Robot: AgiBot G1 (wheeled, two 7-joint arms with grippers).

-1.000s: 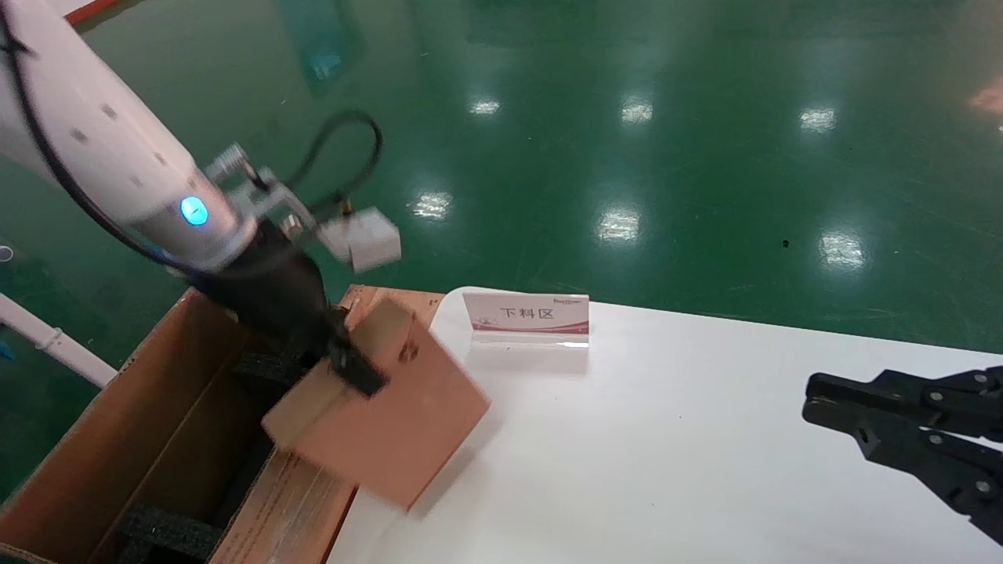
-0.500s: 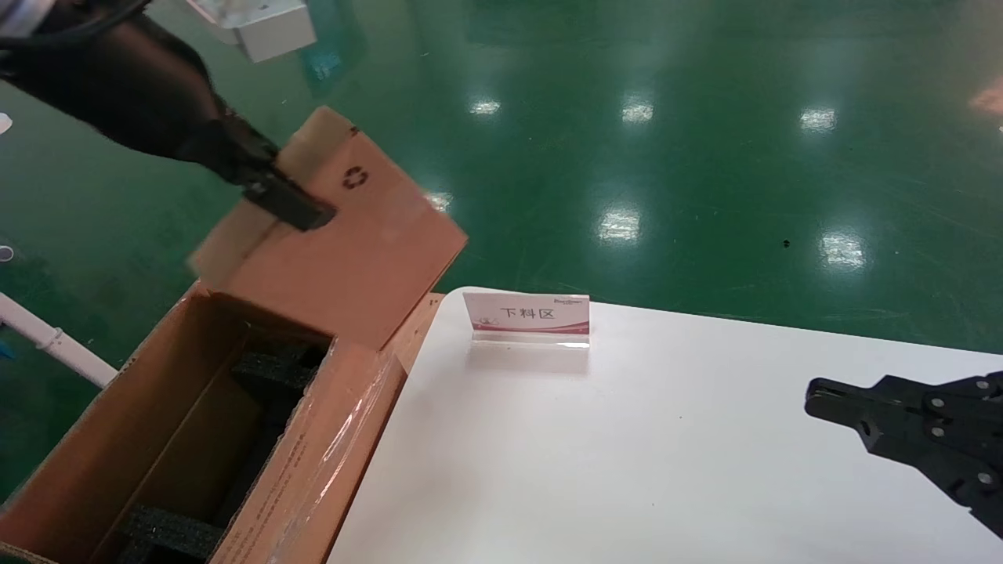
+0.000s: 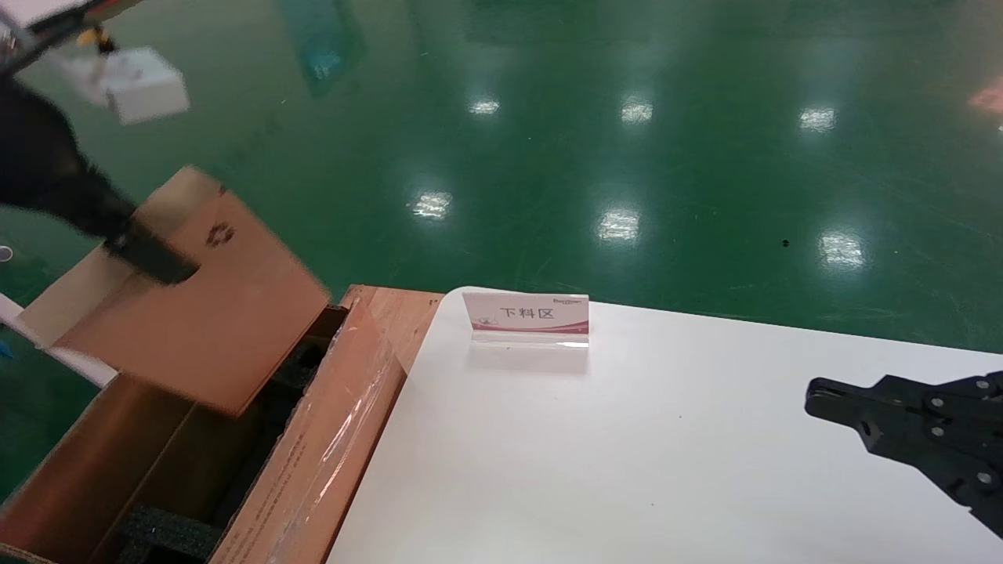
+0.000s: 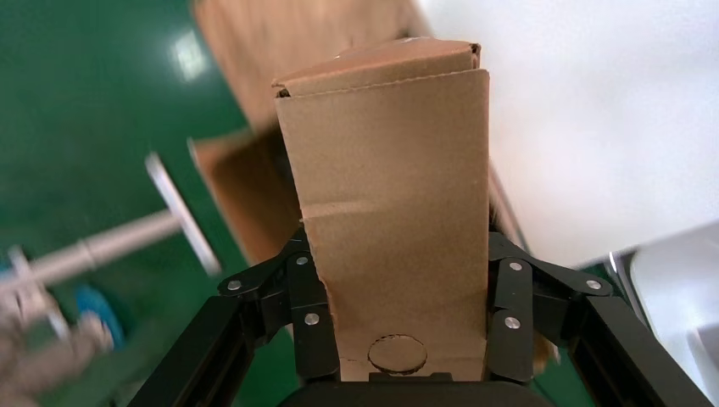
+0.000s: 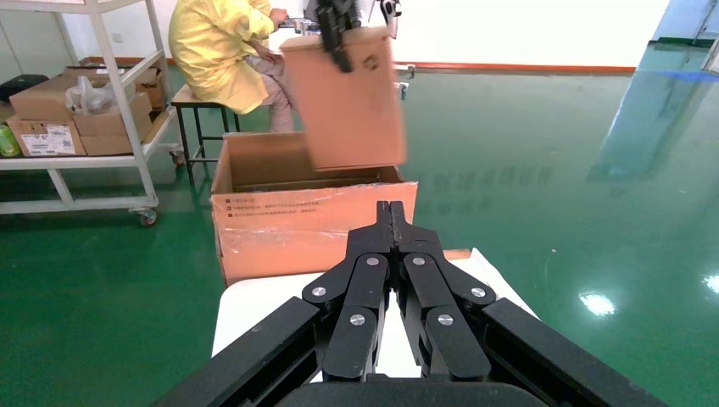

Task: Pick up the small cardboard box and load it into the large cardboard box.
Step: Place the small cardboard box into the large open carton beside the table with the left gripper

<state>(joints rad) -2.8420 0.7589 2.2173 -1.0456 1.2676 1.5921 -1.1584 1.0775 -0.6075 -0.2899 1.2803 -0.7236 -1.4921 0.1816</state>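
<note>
The small cardboard box (image 3: 196, 305) hangs tilted in the air, recycling symbol up, over the far end of the large cardboard box (image 3: 329, 439). My left gripper (image 3: 149, 258) is shut on its upper edge. In the left wrist view the small cardboard box (image 4: 390, 212) fills the space between the fingers (image 4: 309, 314) of the left gripper (image 4: 407, 297). The large cardboard box stands open at the table's left, with black foam (image 3: 168, 536) inside. From the right wrist view the small cardboard box (image 5: 352, 102) hovers above the large cardboard box (image 5: 305, 220). My right gripper (image 3: 815, 392) rests shut over the table's right side.
A white table (image 3: 627, 470) carries a small sign stand (image 3: 526, 317) near its far edge. Green floor surrounds it. Beyond the large box, a person in yellow (image 5: 220, 51) sits by a shelf cart (image 5: 76, 110) with cartons.
My left gripper has lifted the small box off the table's edge, swung it left and brought it over the large box's opening. The right arm has barely moved.
</note>
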